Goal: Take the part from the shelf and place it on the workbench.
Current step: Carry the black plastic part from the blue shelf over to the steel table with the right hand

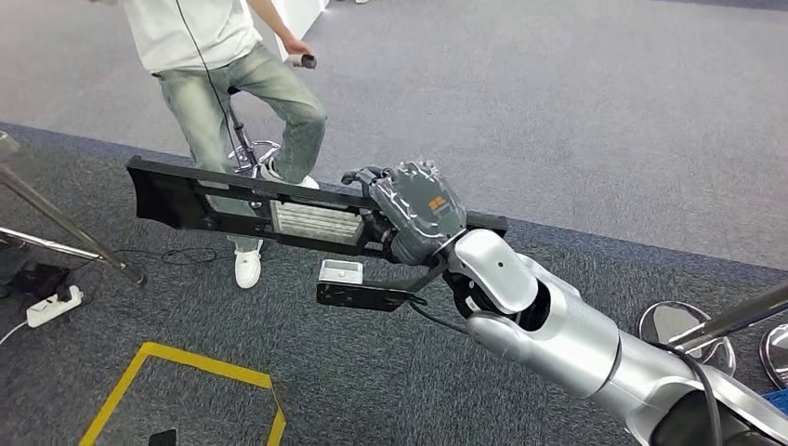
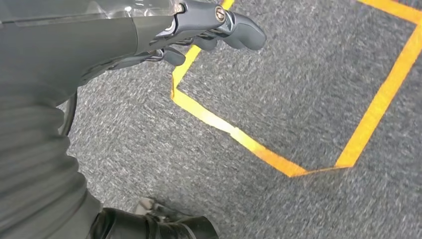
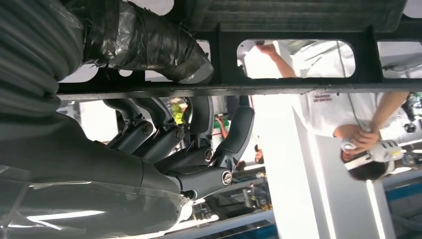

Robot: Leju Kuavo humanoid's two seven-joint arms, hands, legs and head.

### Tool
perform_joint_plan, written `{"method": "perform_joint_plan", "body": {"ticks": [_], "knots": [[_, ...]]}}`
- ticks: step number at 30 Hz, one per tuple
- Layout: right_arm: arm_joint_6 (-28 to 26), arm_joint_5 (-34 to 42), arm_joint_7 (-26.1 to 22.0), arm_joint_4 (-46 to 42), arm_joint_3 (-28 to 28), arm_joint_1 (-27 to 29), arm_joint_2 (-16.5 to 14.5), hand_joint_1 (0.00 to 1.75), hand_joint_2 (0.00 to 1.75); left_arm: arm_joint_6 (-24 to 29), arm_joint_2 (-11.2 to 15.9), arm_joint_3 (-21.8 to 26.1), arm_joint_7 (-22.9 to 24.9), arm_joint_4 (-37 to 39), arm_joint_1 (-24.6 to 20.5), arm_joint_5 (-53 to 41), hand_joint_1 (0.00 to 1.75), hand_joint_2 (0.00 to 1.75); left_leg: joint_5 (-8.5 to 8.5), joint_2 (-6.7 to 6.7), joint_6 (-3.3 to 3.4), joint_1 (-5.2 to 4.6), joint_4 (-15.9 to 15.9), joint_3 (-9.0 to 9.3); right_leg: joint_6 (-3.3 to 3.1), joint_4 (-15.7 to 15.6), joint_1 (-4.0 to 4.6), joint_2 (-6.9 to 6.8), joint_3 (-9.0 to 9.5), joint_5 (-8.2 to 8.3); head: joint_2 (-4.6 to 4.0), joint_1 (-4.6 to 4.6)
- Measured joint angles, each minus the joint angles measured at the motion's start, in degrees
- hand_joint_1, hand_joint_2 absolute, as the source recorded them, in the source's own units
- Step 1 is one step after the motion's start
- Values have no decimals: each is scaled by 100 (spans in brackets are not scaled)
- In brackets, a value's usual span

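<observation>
Head view: even, diffuse indoor light, moderately bright; soft faint shadows on the grey carpet [image 1: 558, 111]; sharp focus, slight bending toward the edges. Left wrist view: carpet mildly motion-blurred, yellow floor tape [image 2: 234, 132] soft-edged, the near left hand [image 2: 209, 25] fairly sharp. Right wrist view: strongly backlit, background blown out white; right hand [image 3: 164, 149] and black part [image 3: 298, 30] dark, nearly silhouetted; glare on the plastic wrap.
</observation>
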State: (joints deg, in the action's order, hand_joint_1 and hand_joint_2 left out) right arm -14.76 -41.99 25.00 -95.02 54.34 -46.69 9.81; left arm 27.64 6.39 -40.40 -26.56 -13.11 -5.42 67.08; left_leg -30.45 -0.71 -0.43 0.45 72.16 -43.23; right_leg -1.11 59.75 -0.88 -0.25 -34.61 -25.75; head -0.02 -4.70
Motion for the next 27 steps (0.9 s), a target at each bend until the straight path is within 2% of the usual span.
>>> {"method": "perform_joint_plan", "body": {"ticks": [1,2,3,5,7,9,11,13,15,16,17,18,19,21,22,23,25,27], "knots": [[5,0,0,-1,0,4,0,175,175,2,-5,4,2,0,4,3,0,175,-35,16,-14,10,207,-115,-2,1,2,-33,0,-4,0,-1],[10,0,0,-1,0,6,0,175,175,3,-11,7,4,0,8,7,0,175,30,27,-18,15,213,-130,-3,2,3,-65,2,-9,0,-2],[14,-1,0,-1,0,8,0,175,175,5,-16,9,6,0,11,10,0,175,181,39,-13,18,5,-32,0,3,5,-95,6,-14,0,-1],[21,-2,1,-8,0,5,0,175,175,10,-21,13,7,0,6,13,0,175,516,107,17,9,-744,354,19,-2,7,-153,26,-28,0,-2],[35,-3,0,-26,0,0,0,175,175,14,-23,17,6,0,-4,15,0,175,643,193,75,-42,-1270,632,69,-38,15,-210,59,-34,0,-2],[55,-5,-1,-50,0,-13,1,175,175,16,-26,35,1,0,-13,21,0,175,637,180,154,-98,-1394,688,135,-82,20,-272,91,-36,0,-4],[72,-14,0,-72,0,-27,4,175,175,16,-29,70,-3,0,-8,28,0,175,660,106,231,-84,-1447,725,195,-33,14,-250,87,-94,0,4],[81,-26,0,-87,0,-37,7,175,175,19,-32,96,-2,0,-3,29,0,175,676,52,301,-59,-1480,759,217,340,15,-125,-76,-333,0,24],[80,-33,-10,-93,0,-39,7,175,175,28,-32,103,7,0,-8,22,0,175,667,-9,347,-72,-1472,758,208,1086,27,-32,-445,-676,0,34],[78,-34,-21,-95,0,-36,8,175,175,34,-32,105,11,0,-8,19,0,175,662,-47,356,-77,-1465,757,207,1394,31,-15,-611,-761,0,34],[76,-34,-36,-95,0,-33,9,175,175,43,-32,107,18,0,-6,16,0,175,656,-93,359,-80,-1453,756,205,1519,33,-6,-692,-735,0,34],[74,-31,-55,-94,0,-32,10,175,175,52,-32,109,27,0,-4,14,0,175,647,-141,356,-80,-1434,757,201,1402,31,1,-655,-590,0,34],[72,-24,-79,-93,0,-35,11,175,175,62,-32,110,43,0,-3,13,0,175,632,-192,346,-77,-1405,756,194,1090,26,26,-520,-373,0,35],[71,-6,-134,-82,0,-59,7,175,175,84,-31,112,100,0,-7,5,0,175,591,-286,304,-74,-1322,723,172,384,4,201,-195,-74,0,30],[71,0,-157,-74,0,-76,4,175,175,96,-29,113,132,0,-12,-1,0,175,581,-325,272,-69,-1289,692,163,176,0,275,-101,-20,0,31],[70,3,-172,-65,0,-94,1,175,175,106,-28,113,162,0,-13,-10,0,175,580,-361,239,-62,-1273,660,150,94,5,325,-67,-32,0,31],[69,4,-183,-50,0,-122,-2,175,175,118,-24,114,197,0,-1,-28,0,175,592,-422,175,-42,-1274,622,107,58,17,265,-55,-12,0,41],[69,4,-183,-42,0,-151,-3,175,175,115,-21,115,196,0,13,-38,0,175,488,-301,114,-40,-1108,543,46,11,3,179,-18,6,1,26]]}}
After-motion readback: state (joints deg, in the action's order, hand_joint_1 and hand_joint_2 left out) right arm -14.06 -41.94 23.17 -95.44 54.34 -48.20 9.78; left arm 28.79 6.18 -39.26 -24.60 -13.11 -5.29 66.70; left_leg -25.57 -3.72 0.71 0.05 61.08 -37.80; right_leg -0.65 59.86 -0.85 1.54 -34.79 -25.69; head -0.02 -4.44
